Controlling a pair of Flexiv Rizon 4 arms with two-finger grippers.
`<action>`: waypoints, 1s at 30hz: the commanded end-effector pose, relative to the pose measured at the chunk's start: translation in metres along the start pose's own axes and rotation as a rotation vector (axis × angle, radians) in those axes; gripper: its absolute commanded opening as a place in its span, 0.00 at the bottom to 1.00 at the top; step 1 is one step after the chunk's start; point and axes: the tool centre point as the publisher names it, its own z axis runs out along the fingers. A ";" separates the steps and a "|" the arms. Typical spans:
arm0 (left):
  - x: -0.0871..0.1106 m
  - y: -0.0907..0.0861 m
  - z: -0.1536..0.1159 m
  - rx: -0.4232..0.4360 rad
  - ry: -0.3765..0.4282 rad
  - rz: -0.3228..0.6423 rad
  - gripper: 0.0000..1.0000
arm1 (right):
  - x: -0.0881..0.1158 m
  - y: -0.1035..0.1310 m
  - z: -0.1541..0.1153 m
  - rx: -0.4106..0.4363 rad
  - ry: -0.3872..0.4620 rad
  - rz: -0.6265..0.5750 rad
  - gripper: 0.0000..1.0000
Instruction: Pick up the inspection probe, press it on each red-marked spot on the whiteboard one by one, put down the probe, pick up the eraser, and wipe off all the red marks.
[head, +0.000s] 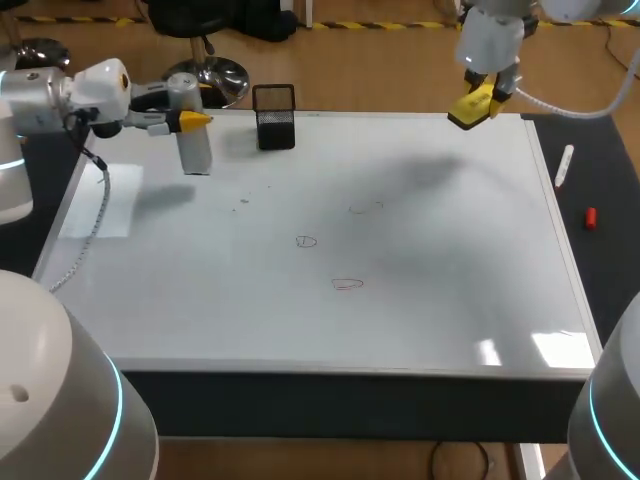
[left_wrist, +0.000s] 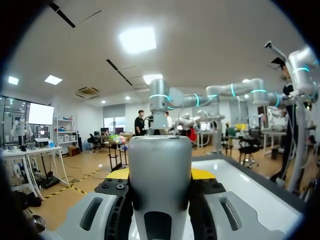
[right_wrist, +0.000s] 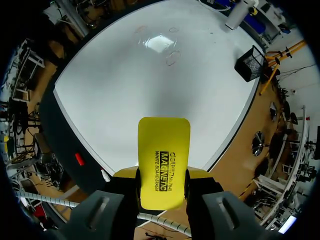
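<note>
L tool clamped on probe, upright at whiteboard far-left corner. R tool clamped on yellow eraser, above far-right corner. Black mesh holder nr probe. Three red marks mid-board.

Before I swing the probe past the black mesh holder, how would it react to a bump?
The black mesh holder is probably light: open wire, nothing visibly inside. It stands on the glossy whiteboard, so it would likely slide. It looks taller than wide, so it could also tip.
</note>
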 end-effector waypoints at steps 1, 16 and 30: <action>-0.001 -0.001 -0.002 -0.001 -0.006 -0.004 0.00 | 0.001 0.000 -0.001 0.003 0.002 -0.001 0.00; 0.000 -0.003 -0.003 0.003 -0.008 -0.007 0.00 | 0.001 0.000 -0.001 0.003 0.002 -0.001 0.00; 0.000 -0.003 -0.003 0.003 -0.008 -0.007 0.00 | -0.029 0.056 -0.023 0.020 -0.049 -0.172 0.00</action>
